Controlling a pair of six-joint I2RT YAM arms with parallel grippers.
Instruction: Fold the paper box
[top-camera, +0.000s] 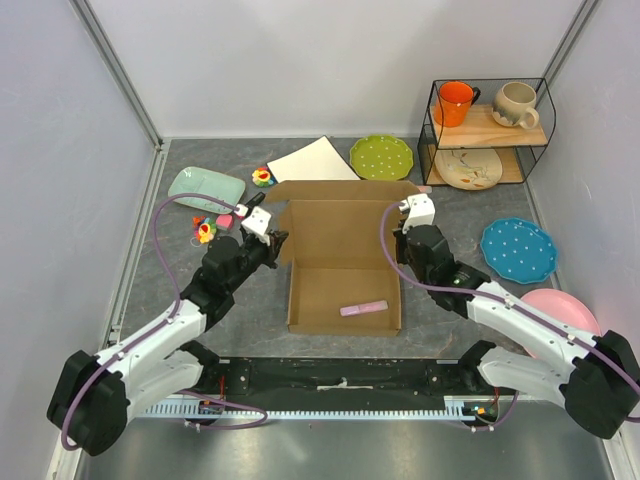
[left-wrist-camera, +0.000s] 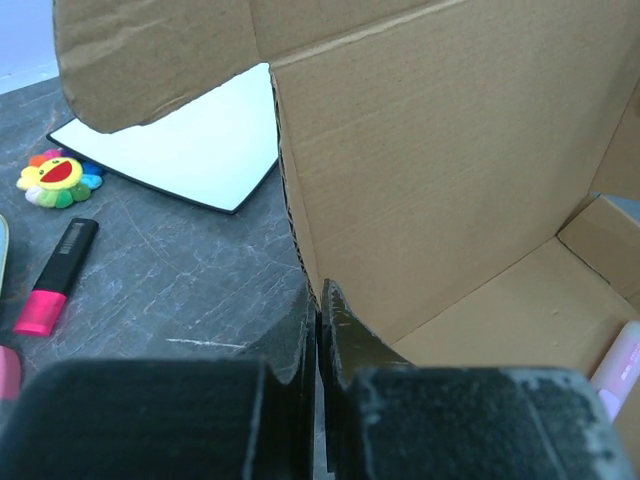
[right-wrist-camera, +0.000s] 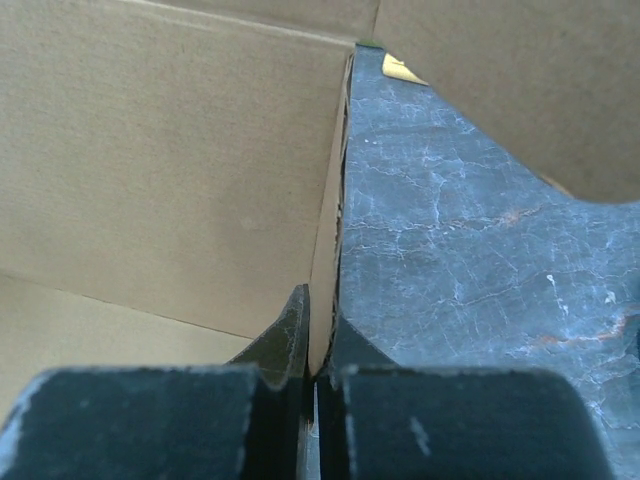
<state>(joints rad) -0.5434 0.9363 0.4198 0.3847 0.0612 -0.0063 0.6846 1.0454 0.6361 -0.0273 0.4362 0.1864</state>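
Pinching opposite raised side walls of the paper box (top-camera: 340, 245), my left gripper (top-camera: 272, 240) and right gripper (top-camera: 403, 238) flank it evenly.

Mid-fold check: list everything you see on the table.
box: one, brown, centre
small stick: one, pale pink, inside box
square plate: one, white, behind box
green plate: one, dotted, back
blue plate: one, dotted, right
pink plate: one, near right
tray: one, mint, back left
flower toys: two, multicoloured, left of box
marker: one, black-pink, left of box
shelf: one, black wire, back right
mugs: two, orange and cream, top shelf
cream plate: one, lower shelf
left end effector: one, black, pinching left wall
right end effector: one, black, pinching right wall
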